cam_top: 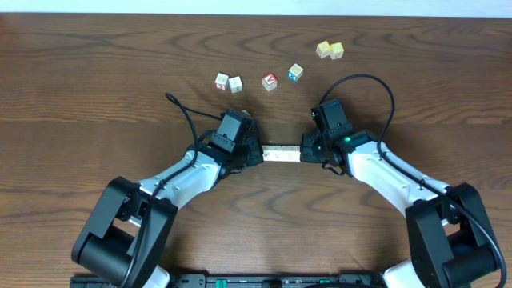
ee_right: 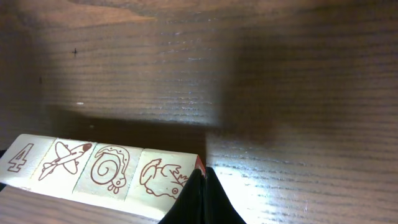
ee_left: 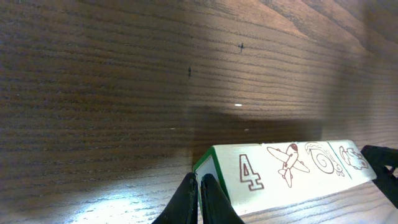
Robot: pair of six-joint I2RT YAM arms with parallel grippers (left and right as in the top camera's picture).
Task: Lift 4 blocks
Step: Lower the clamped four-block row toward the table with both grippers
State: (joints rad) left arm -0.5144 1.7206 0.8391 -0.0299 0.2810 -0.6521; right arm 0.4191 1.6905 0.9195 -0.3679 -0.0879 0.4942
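Four pale cream blocks (cam_top: 280, 153) form one tight row between my two grippers. In the left wrist view the blocks (ee_left: 292, 168) show a 4, a plane, a snail and one more drawing. My left gripper (cam_top: 258, 152) is shut, and its closed tips (ee_left: 199, 180) press against the green-edged end by the 4. My right gripper (cam_top: 304, 150) is also shut, its tips (ee_right: 204, 174) pushing on the red-edged end of the blocks (ee_right: 93, 168). A dark shadow lies on the wood apart from the row, so the row seems to hang above the table.
Farther back on the table lie two pale cubes (cam_top: 228, 82), a red-faced cube (cam_top: 270, 82), a blue-faced cube (cam_top: 295, 74) and two yellowish cubes (cam_top: 330, 50). Black cables (cam_top: 188, 120) loop over both arms. The table's far edge (cam_top: 256, 14) runs along the top.
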